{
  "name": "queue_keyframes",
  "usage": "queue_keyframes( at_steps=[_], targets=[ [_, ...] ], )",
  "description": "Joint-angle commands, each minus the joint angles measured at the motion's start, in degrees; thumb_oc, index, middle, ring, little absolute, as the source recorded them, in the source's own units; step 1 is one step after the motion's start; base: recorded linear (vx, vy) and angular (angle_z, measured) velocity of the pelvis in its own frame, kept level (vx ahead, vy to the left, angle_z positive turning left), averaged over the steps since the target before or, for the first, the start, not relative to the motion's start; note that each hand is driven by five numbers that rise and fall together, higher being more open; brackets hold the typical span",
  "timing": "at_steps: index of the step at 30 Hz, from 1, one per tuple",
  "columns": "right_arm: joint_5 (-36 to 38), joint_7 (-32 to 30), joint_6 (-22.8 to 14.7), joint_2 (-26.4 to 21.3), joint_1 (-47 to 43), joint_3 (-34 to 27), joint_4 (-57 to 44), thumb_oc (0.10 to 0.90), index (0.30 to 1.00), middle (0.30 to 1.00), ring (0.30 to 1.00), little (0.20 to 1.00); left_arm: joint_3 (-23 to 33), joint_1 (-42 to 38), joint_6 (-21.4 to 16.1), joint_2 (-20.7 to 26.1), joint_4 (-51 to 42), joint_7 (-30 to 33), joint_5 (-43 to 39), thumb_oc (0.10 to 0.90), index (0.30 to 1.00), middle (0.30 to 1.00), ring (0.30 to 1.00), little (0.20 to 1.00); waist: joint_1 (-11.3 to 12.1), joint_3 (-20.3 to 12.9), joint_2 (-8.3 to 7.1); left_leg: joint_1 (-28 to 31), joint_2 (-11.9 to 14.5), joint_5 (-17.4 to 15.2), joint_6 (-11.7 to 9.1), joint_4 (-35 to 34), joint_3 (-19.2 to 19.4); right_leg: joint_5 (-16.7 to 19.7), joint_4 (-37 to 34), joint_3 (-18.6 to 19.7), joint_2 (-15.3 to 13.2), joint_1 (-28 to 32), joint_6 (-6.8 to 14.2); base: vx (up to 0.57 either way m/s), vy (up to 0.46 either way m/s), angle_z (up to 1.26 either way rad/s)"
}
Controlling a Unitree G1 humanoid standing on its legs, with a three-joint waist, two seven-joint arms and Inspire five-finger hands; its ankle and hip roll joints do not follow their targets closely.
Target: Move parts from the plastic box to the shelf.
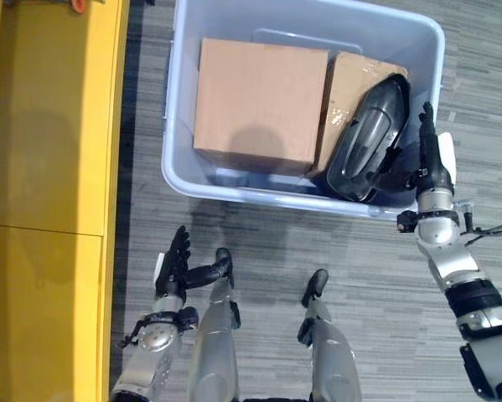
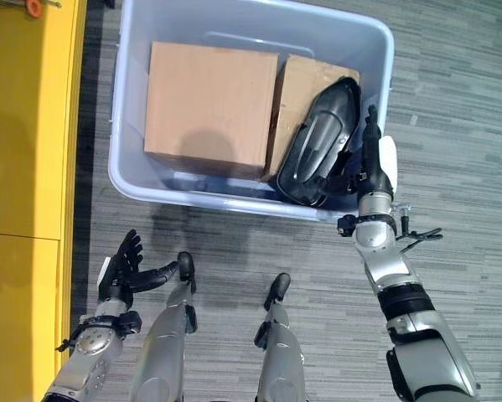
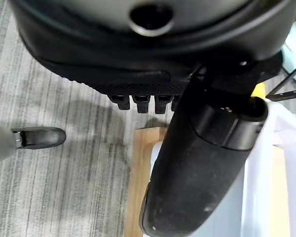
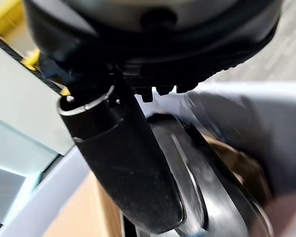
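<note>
Black part [image 1: 366, 139] in plastic box [image 1: 177, 142]

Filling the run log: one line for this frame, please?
phase: reach into plastic box | right hand: open, beside black part at box's right end | left hand: open, idle, low | boxes: untouched

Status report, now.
Right hand open against black curved plastic part in pale blue plastic box. Left hand open, idle. Two brown cardboard boxes alongside.
</note>
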Motion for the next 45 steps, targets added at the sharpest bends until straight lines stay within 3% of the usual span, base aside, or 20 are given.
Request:
queue_keyframes(
  at_steps=[1,8,18,28,30,31,32,36,45],
  targets=[
    [4.0,-0.5,-4.1,-4.5,-9.4,0.3,0.3,0.9,1.0,1.0,1.0,1.0,-0.2,0.7,-4.2,0.1,-5.1,-0.2,-0.6,0.9,1.0,1.0,1.0,1.0,0.8,-1.0,2.25,1.0,6.1,2.1,-4.9,0.2,-1.8,-0.1,7.0,0.5,-1.6,-4.0,1.8,0.0,-0.017,0.04],
    [12.2,3.2,-4.2,-4.4,-18.6,4.5,13.5,0.9,1.0,1.0,1.0,1.0,-1.5,-0.1,-4.4,0.3,-5.1,-0.4,-1.7,0.9,1.0,1.0,1.0,1.0,2.3,-1.0,3.69,-3.3,5.9,2.1,-5.0,1.4,-2.6,-0.4,8.7,0.2,-1.8,-8.2,1.6,0.0,-0.017,0.05],
    [13.4,4.8,-3.8,-3.6,-23.5,7.7,18.6,0.9,1.0,1.0,1.0,1.0,-3.2,-1.9,-4.6,0.1,-4.9,-0.2,-2.2,0.9,1.0,1.0,1.0,1.0,3.2,-1.0,4.34,-5.3,5.4,1.9,-4.7,1.6,-3.6,-0.7,9.7,-0.1,-1.9,-10.3,1.5,0.0,0.0,0.0],
    [24.9,5.7,-5.3,-1.8,-27.7,4.1,23.8,0.9,1.0,1.0,1.0,1.0,-4.3,-2.6,-4.3,0.4,-4.2,0.0,-3.6,0.9,1.0,1.0,1.0,1.0,4.5,-1.0,5.23,-5.2,4.8,1.7,-4.5,1.4,-4.2,-1.1,10.2,-0.9,-2.3,-10.0,1.7,0.0,0.004,0.03],
    [32.2,5.4,-7.1,0.1,-28.6,1.0,24.2,0.9,1.0,1.0,1.0,1.0,-4.7,-2.8,-3.9,0.3,-3.8,0.4,-4.1,0.9,1.0,1.0,1.0,1.0,4.8,-1.0,5.46,-5.1,4.6,1.7,-4.5,1.2,-4.3,-1.3,10.2,-1.1,-2.3,-9.8,1.7,0.02,0.014,0.06],
    [32.3,5.5,-7.1,0.1,-28.6,1.0,24.2,0.9,1.0,1.0,1.0,1.0,-4.7,-2.8,-3.9,0.4,-3.8,0.4,-4.1,0.9,1.0,1.0,1.0,1.0,4.8,-1.0,5.44,-5.1,4.6,1.7,-4.5,1.2,-4.3,-1.3,10.2,-1.0,-2.3,-9.8,1.7,0.0,0.0,0.0],
    [39.0,4.2,-9.7,2.7,-29.3,-2.2,23.7,0.9,1.0,1.0,1.0,1.0,-5.4,-3.4,-3.6,0.1,-3.1,0.8,-4.7,0.9,1.0,1.0,1.0,1.0,5.1,-1.0,5.64,-4.7,4.5,1.6,-4.4,0.9,-4.4,-1.5,10.3,-1.0,-2.2,-9.4,1.7,0.0,0.0,0.0],
    [46.4,3.5,-13.5,7.6,-29.0,-5.4,19.5,0.9,1.0,1.0,1.0,1.0,-6.4,-4.4,-3.1,-0.5,-2.4,1.8,-5.1,0.9,1.0,1.0,1.0,1.0,5.3,-1.0,5.76,-4.3,4.4,1.5,-4.3,0.7,-4.6,-1.7,10.3,-1.1,-2.2,-8.9,1.8,0.0,0.0,0.0],
    [51.2,0.3,-18.0,16.1,-28.8,-8.0,12.2,0.9,1.0,1.0,1.0,1.0,-7.8,-5.7,-2.8,-0.4,-1.9,3.2,-5.7,0.9,1.0,1.0,1.0,1.0,5.8,-1.0,5.56,-3.5,4.0,1.4,-4.2,0.3,-5.1,-2.0,9.9,-1.4,-2.0,-7.5,1.7,0.0,0.004,0.01]
  ],
)
